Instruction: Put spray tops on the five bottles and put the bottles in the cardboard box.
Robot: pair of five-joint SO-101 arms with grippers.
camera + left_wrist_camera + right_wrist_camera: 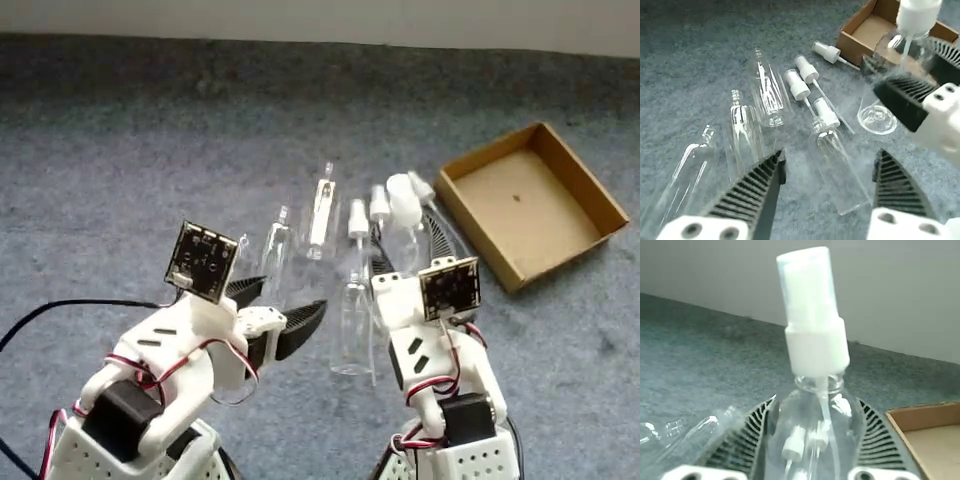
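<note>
Right gripper (816, 402) pinches capped clear plastic bottle (812, 390); left gripper (830, 156) fingers (757, 182) spread; 4 bottles (767, 85) lack tops, none in brown cardboard box (478, 238).

White printed shells on left arm (165, 345) and right arm (435, 350), low in frame; red, white and black wires (130, 362) looped alongside, black motor blocks (120, 418), square black boards (203, 260) above. Black ribbed fingers (752, 192) on left hand (830, 160) and right hand (815, 410), white screw-holed bases.

Soft, even light, barely any shadows, small pale glints along the clear bottles (767, 95).
</note>
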